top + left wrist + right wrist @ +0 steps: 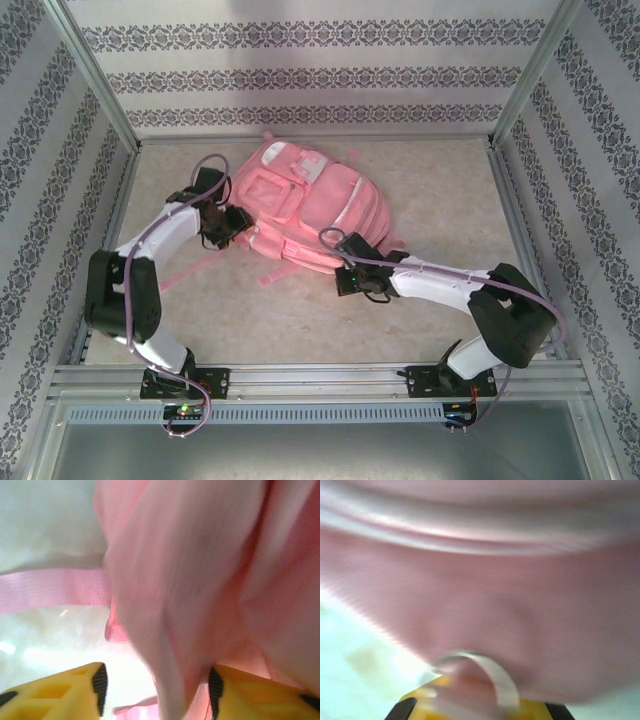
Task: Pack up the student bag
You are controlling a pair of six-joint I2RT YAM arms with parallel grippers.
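**Grippers on the bag's near edge: left parted, right closed**

Left gripper [235, 222] sits at the left flank of the bag [305, 205]. Its wrist view shows the yellow fingers [95, 680] apart, with a loose fold of pink fabric hanging between them. The fold brushes one finger and leaves a gap beside the other, so nothing is clamped. A strap [55, 587] runs flat across the table just beyond.

Right gripper [352, 275] presses against the bag's near edge with its jaws together. Its wrist view is blurred. A pale loop [495, 675] curls over the fingers, but I cannot tell whether it or any fabric is pinched.

The bag lies flat in the middle of the table [300, 330], front pockets up, top toward the right, between the two arms.

What could go wrong, as I judge it:

- **Wrong grip on the left:** closing now would likely catch slack cloth, not a zip pull or pocket edge. The fabric would then stretch or slip and no pocket would open.
- **Bag sliding:** if either arm pulls without the other holding, the light bag would probably slide across the smooth table.
- **Snagged strap:** the strap lies close to the left fingers and could catch, dragging the bag askew.
- **Poor close-up views:** both wrist cameras are very close and blurred, so a bad grip could go unnoticed.
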